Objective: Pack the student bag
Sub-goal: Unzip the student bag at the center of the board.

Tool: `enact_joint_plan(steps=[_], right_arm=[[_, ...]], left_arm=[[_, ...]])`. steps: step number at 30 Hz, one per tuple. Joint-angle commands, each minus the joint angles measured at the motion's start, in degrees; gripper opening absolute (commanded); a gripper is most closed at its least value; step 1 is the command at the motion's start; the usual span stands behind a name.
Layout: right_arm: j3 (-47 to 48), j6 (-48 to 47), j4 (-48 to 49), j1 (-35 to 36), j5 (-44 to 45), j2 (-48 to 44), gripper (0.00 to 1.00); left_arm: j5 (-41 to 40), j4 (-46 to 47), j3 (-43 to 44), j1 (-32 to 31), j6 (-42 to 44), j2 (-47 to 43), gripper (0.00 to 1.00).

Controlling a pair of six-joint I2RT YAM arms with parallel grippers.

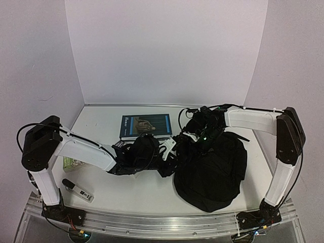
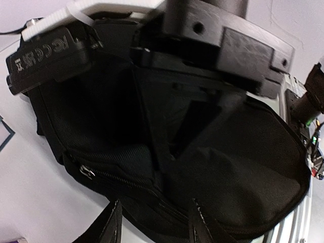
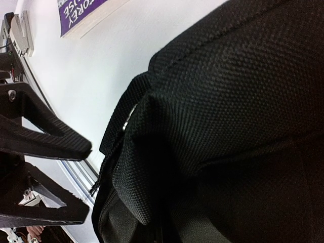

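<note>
Student bag (image 1: 212, 172) slumped on the table (image 1: 101, 131), right at the tips of the left gripper (image 1: 171, 157) and directly beneath the right gripper (image 1: 195, 142). From the left wrist: both fingers (image 2: 109, 228) standing partway apart, the bag's lower seam crossing the gap just ahead of the tips, a zip pull (image 2: 86, 172) a little beyond the left-hand finger, the dark mouth gaping ahead and to the right. Impossible to say from here: cloth nipped or merely straddled. Right gripper open, with no cloth between the fingers, cloth tented up toward it. Judged limp, not stiff: no shape of its own, sagging wherever unsupported, mouth likely to fall shut without a lift on the rim. Probably light while unfilled, yet bulky and apt to bunch and drag rather than slide. Coarse weave, so fair friction against the fingers; nothing fragile. Best taken by a doubled seam, the rim beside the zip, or the strap (image 3: 114, 126) close by the right fingers, never a single flat layer. Better one hold high on the lip and another low on the opposite edge, spreading the mouth for the blue book (image 1: 145, 125) off to the far side of the left fingers.
</note>
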Motion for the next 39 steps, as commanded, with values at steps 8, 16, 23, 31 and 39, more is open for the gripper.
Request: enact_joint_plan(steps=[8,16,23,31,39], right_arm=[[1.43,0.37,0.58,0.03,-3.24,-0.70,0.00],[1.42,0.39,0.62,0.03,-2.35,-0.61,0.00],[2.20,0.71,0.67,-0.19,-0.34,0.13,0.00],[2.37,0.71,0.66,-1.20,-0.29,0.26,0.00],[3.23,2.43,0.72,-1.51,-0.97,0.90,0.00]], left_arm=[[-6.42,-0.46,2.52,-0.33,0.86,0.48,0.24],[-5.27,0.64,-0.88,-0.34,0.35,-2.56,0.00],[-0.56,0.02,-2.57,-1.37,1.21,-4.75,0.00],[3.49,0.29,-6.10,-2.28,0.07,-6.36,0.00],[6.83,-2.16,-4.42,-4.13,3.15,-4.97,0.00]])
